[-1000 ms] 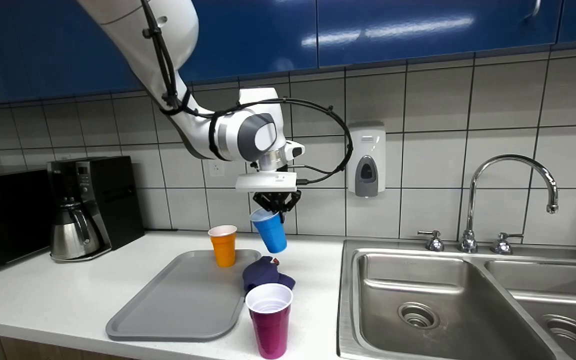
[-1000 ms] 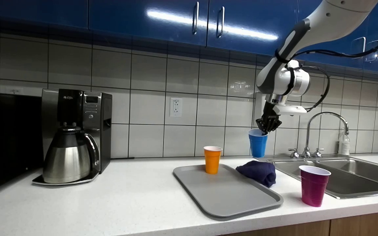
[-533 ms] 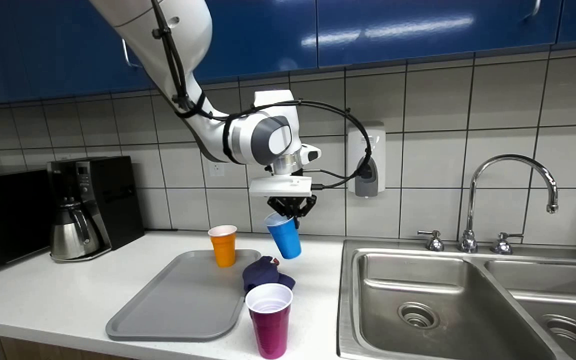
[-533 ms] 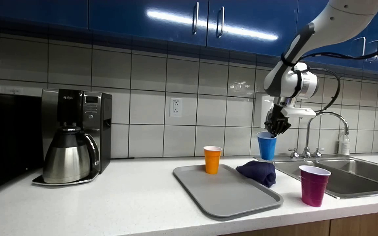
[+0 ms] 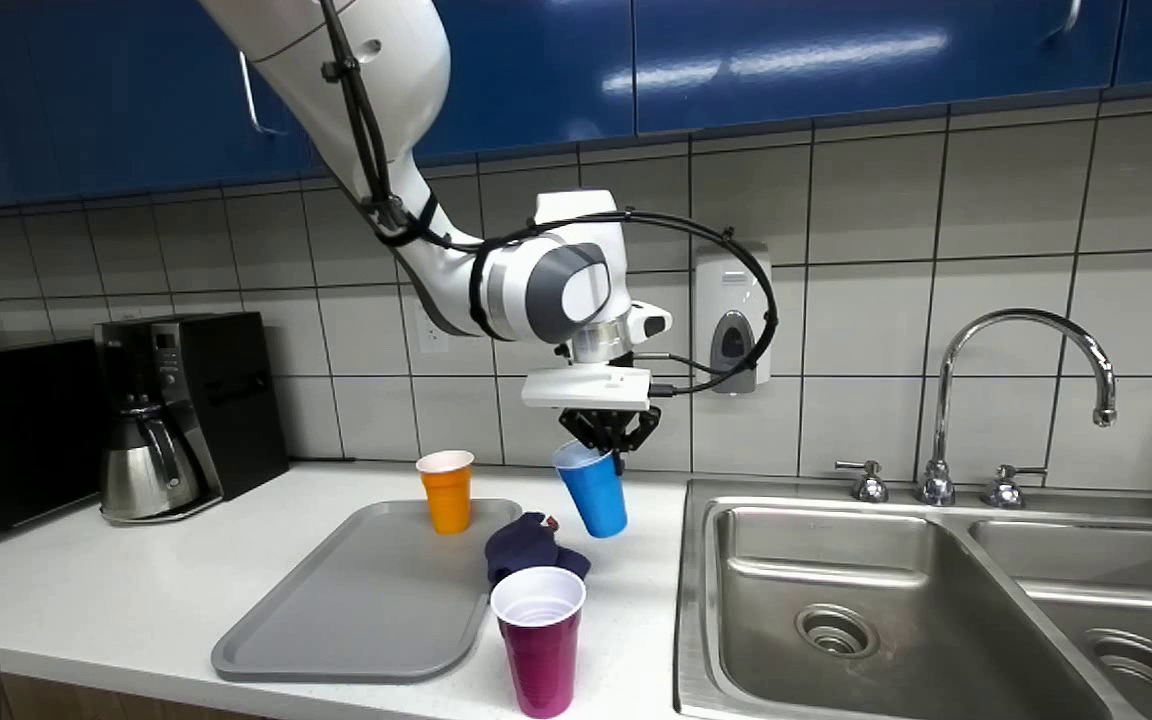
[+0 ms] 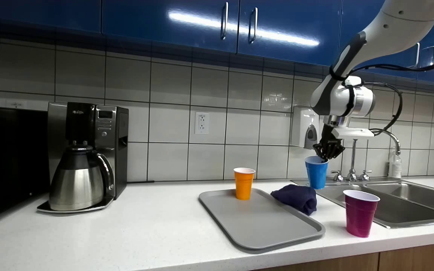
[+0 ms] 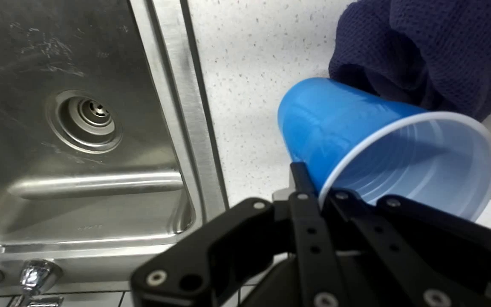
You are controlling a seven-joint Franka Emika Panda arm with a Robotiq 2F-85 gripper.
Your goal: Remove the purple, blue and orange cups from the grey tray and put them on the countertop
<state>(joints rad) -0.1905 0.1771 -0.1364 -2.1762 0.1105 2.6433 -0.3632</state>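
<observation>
My gripper [image 5: 617, 458] is shut on the rim and wall of the blue cup [image 5: 596, 497], with one finger inside and one outside. The cup is tilted and held above the countertop [image 5: 636, 590], between the cloth and the sink. In the wrist view the blue cup [image 7: 335, 123] shows its open mouth; the inner fingertip is hidden by the cup wall. The orange cup [image 6: 243, 185] stands upright on the far end of the grey tray [image 6: 262, 226]. The purple cup [image 6: 360, 216] stands upright on the countertop by the front edge, beside the tray.
A dark blue cloth [image 5: 526, 548] lies at the tray's side and also shows close to the cup in the wrist view [image 7: 433, 51]. A steel sink [image 5: 836, 570] with a tall faucet [image 5: 1026, 320] is on the right. A coffee maker [image 6: 89, 162] stands at the left.
My gripper has moved right, toward the sink, and lower with the blue cup in it. The orange cup, purple cup, cloth and tray have not moved.
</observation>
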